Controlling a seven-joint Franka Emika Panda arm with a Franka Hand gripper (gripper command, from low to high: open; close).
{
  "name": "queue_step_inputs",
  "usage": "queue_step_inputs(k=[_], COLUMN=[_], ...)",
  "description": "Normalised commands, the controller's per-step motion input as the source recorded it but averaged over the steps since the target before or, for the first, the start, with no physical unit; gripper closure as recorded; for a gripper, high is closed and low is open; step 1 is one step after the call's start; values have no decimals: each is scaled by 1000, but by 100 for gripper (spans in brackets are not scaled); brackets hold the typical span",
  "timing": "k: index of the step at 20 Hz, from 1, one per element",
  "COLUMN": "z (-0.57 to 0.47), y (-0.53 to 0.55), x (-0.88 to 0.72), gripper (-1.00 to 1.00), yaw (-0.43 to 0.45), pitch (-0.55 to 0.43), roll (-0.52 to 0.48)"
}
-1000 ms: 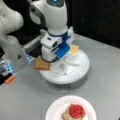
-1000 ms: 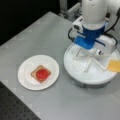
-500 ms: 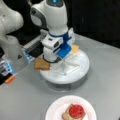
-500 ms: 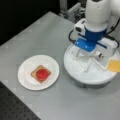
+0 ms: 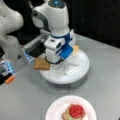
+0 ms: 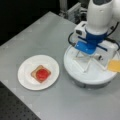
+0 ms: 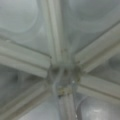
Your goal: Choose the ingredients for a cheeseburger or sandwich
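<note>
White paper plate [image 6: 26, 82] at a front view's left carries the sandwich [image 6: 40, 74]: brown toast square, a green edge that may be lettuce, red tomato slice on top. Rightward, the gripper [image 6: 86, 53] hangs low over the round white divided tray [image 6: 75, 71]; whether its jaws are apart cannot be told. An orange cheese square [image 6: 114, 65] rests on the tray's right rim. A second brown toast square [image 5: 41, 63] sits at the tray's left edge.

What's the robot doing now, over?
Gripper down over the white tray, near its dividers; can't tell if fingers are open. Plate holds toast, lettuce, tomato stacked. Spare toast and cheese at the tray's edges. Nothing blocking.
</note>
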Motion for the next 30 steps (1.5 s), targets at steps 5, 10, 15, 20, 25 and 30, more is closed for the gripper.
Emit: queue_step_inputs(k=[5,10,15,20,25,30], z=[-80,-97,-107,-111,-110,-116], y=[-24,-10,6,12,23,28], x=[-40,-59,-114,-168,-213,-252], gripper=[-100,-100,-100,-100,-100,-100], yaw=[250,228,257,336,279,212], pitch=[-72,-94,-103,-99,-111,-119], roll=[-111,-116,-120,-79,-70,-66])
